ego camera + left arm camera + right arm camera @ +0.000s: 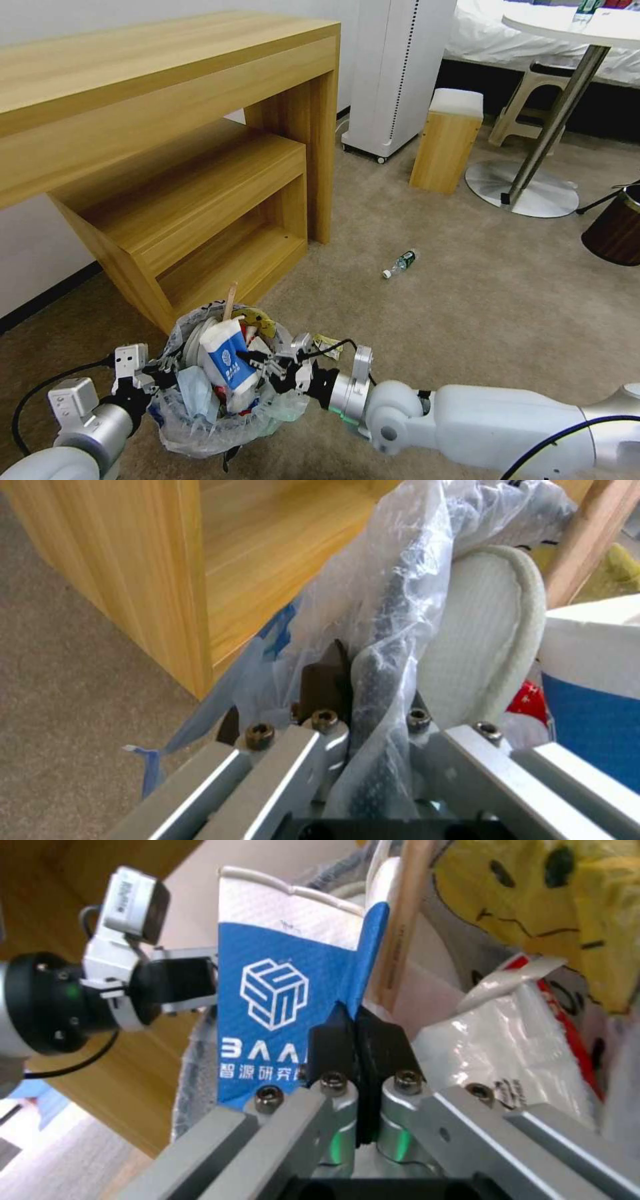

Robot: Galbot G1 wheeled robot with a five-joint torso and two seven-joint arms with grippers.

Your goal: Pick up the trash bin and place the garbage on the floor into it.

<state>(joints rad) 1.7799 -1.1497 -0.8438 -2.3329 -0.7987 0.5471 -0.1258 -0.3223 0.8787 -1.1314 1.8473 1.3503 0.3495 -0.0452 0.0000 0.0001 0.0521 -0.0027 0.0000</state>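
Here, left gripper [363, 715] clamping trash bin [200, 427], small bottle [400, 263] on floor [467, 300]

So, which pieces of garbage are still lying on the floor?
The small clear bottle, on its side on the beige carpet, and a yellowish wrapper beside the trash bin. The carton, slipper and stick are in the trash bin.

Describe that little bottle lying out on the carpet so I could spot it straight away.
Start at the wooden desk and look down past its right-hand leg to the open beige carpet. There, apart from everything else, a small clear bottle lies on its side. Its white cap and green label set it apart from the litter already packed into the trash bin.
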